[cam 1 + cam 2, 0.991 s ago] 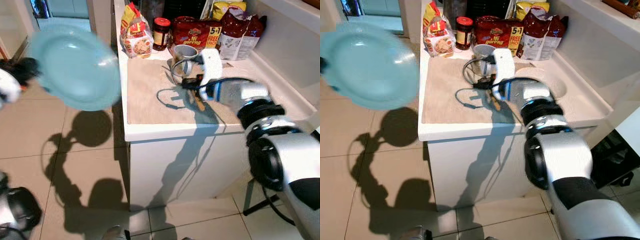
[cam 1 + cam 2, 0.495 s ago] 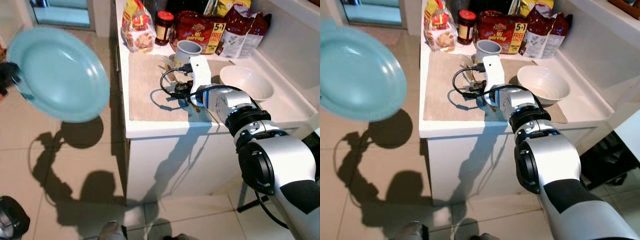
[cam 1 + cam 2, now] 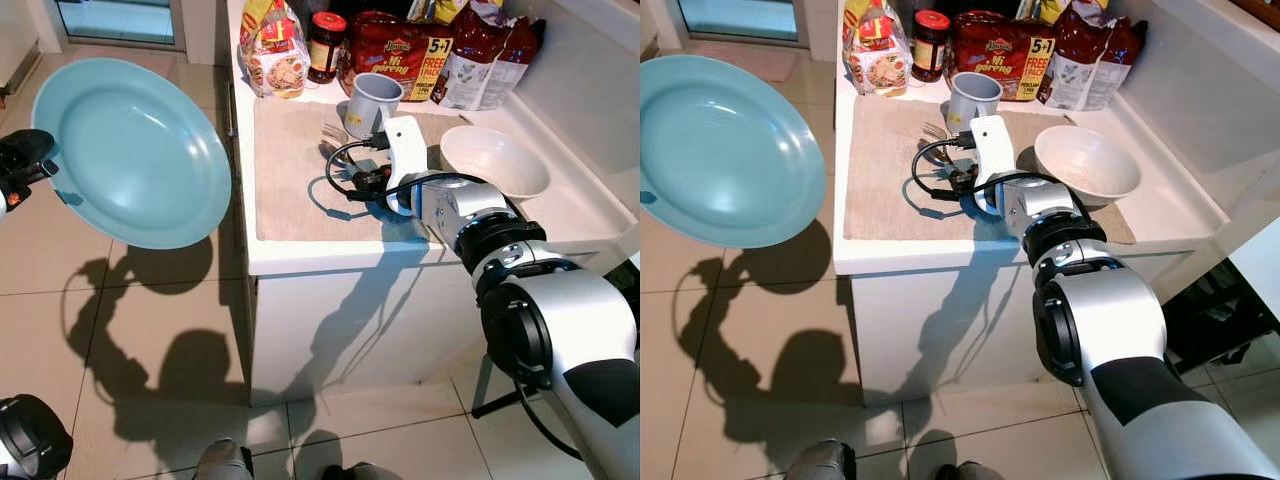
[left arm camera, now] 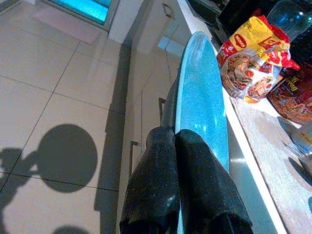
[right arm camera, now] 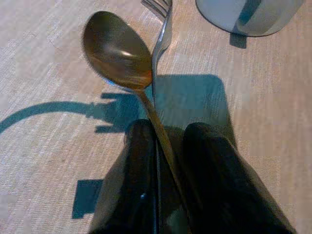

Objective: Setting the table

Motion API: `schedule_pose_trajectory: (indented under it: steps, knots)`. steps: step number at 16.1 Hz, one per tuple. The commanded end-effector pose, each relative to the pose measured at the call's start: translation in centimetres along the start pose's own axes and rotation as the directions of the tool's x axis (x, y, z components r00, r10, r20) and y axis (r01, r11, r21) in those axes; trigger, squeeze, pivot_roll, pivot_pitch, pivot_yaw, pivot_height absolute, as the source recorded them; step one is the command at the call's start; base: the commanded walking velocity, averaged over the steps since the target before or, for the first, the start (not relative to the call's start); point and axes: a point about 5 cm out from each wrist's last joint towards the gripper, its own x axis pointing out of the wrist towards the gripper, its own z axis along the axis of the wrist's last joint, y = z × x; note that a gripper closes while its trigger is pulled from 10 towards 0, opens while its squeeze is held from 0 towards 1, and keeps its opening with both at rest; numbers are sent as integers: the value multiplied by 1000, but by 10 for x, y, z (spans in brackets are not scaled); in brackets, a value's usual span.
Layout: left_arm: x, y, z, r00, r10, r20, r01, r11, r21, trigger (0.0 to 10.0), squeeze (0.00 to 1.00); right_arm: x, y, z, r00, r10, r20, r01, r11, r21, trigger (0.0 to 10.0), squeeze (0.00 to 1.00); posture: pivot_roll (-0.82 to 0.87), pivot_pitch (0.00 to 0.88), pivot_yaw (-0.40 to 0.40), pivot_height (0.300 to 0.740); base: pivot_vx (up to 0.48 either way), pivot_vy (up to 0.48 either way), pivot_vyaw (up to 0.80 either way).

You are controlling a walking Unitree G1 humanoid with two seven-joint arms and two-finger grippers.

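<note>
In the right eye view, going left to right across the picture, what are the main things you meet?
Blue plate held out over the floor by the left gripper → spoon and fork in the right gripper on the placemat → white bowl.

Teal plate [image 3: 130, 150] was held tilted above the floor, beside the counter. Spoon [image 5: 119, 53] and fork [image 5: 161, 34] lay touching on beige placemat [image 3: 300, 170].

the spoon [image 5: 117, 51] handle and fork [image 5: 163, 34] handle vanish between the right gripper [image 5: 168, 170] fingers; the snack packets [image 3: 1000, 50] are cropped at the edge.
</note>
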Motion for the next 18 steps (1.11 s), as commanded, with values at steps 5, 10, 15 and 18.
schedule_pose_trajectory:
  steps: [5, 10, 15, 18]
  knots:
    - [-3, -6, 7, 998, 36, 47, -41, 994, 102, 0, 0, -16, 1, 55, 972, 168, 165, -160, 985, -57, 10000, 0, 133, 95, -144, 740, 0, 0, 0]
    - [5, -8, 10, 994, 56, 98, -73, 981, 180, 0, 0, -29, -10, 62, 941, 222, 254, -209, 975, -78, 10000, 0, 102, 61, -122, 740, 0, 0, 0]
    - [-16, -21, 49, 903, -131, 410, 65, 983, 171, 0, 0, -63, 5, 49, 808, 333, 486, -319, 941, -114, 10000, 0, 113, 34, -139, 740, 0, 0, 0]
    - [-24, -62, 24, 819, -423, 387, 359, 905, 227, 0, 0, -89, 14, 39, 733, 352, 582, -389, 919, -67, 10000, 0, 116, 22, -147, 740, 0, 0, 0]
